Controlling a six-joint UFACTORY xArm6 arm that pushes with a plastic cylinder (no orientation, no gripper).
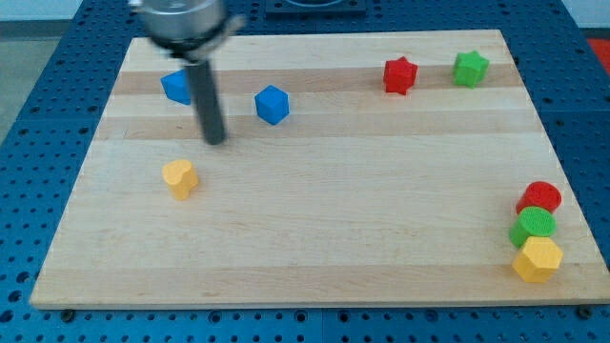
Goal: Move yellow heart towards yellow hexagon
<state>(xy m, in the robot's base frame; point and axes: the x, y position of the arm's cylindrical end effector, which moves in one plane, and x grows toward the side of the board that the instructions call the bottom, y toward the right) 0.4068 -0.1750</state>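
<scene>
The yellow heart [179, 177] lies on the wooden board at the view's left. The yellow hexagon [538, 259] sits near the board's bottom right corner, just below a green round block [532, 227] and a red round block [540, 198]. My tip [215, 140] is above and slightly right of the yellow heart, a short gap away, not touching it.
A blue block [175, 87] sits partly behind the rod at the top left, and a blue cube [272, 105] lies right of the rod. A red star [400, 75] and a green star [470, 69] lie at the top right. The board's edge [315, 301] runs along the bottom.
</scene>
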